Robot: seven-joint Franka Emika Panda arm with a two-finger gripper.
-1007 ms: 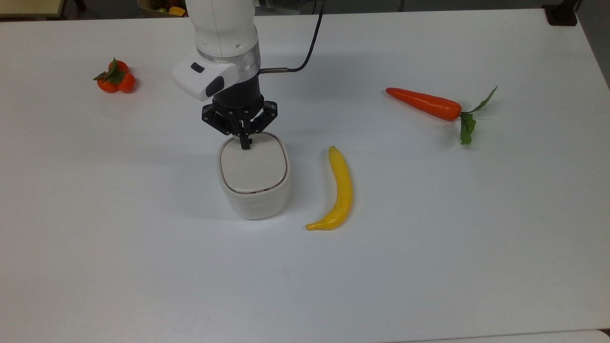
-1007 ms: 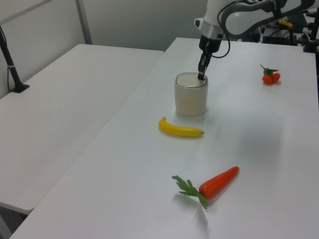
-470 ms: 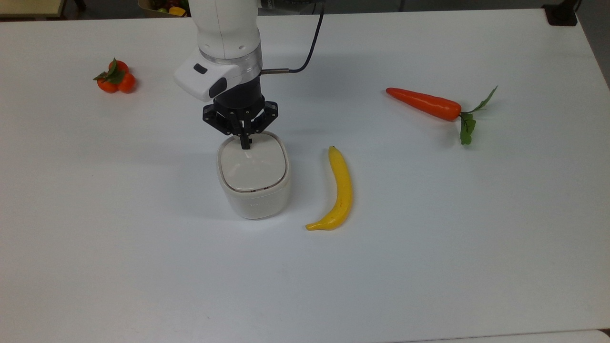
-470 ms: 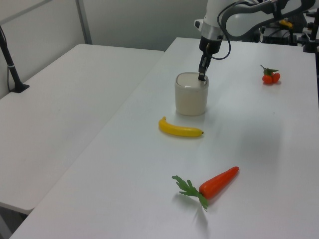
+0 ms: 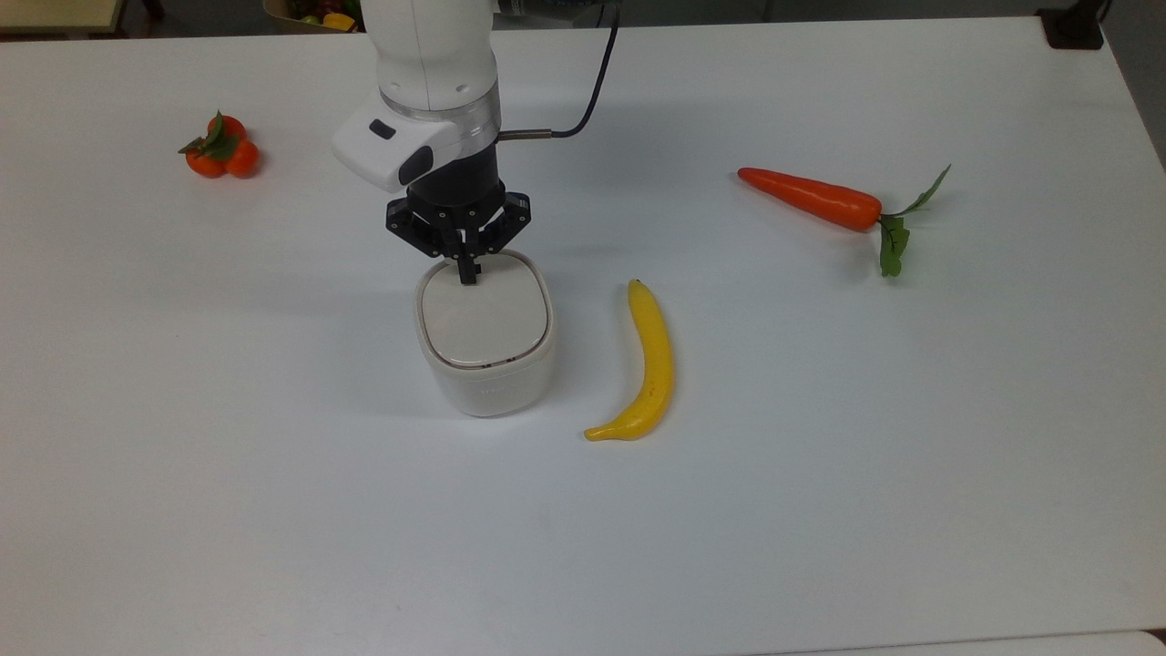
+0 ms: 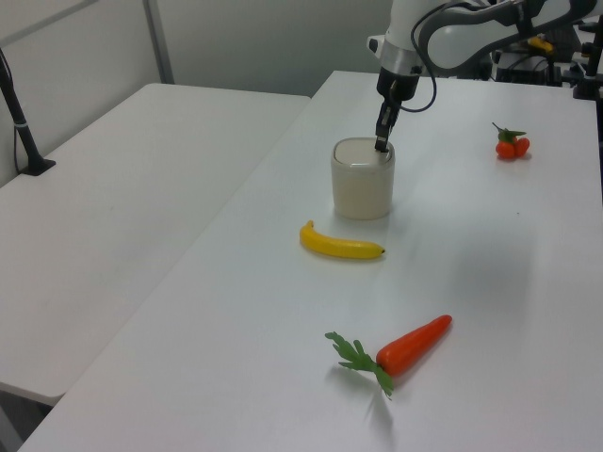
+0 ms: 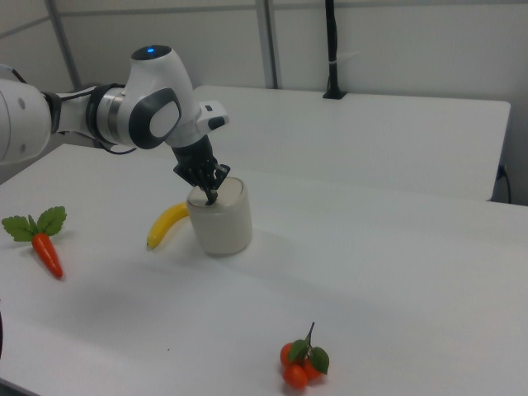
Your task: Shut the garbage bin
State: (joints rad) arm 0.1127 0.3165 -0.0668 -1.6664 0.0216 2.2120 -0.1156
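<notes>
The claw [image 5: 468, 275], fingers pressed together, touches the garbage bin [image 5: 485, 342] lid's far edge, banana [image 5: 646, 364] nearby.

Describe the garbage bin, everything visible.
The garbage bin is a small white rounded-square tub, plastic by its look, standing upright on the white table. Its flat beige lid lies level in the rim, shut. The gripper, fingers together, presses the lid's far edge in the top view. A banana lies beside it, apart.

Garbage bin [image 5: 485, 364] lid down, fingers [image 5: 468, 272] together touching its rim
</notes>
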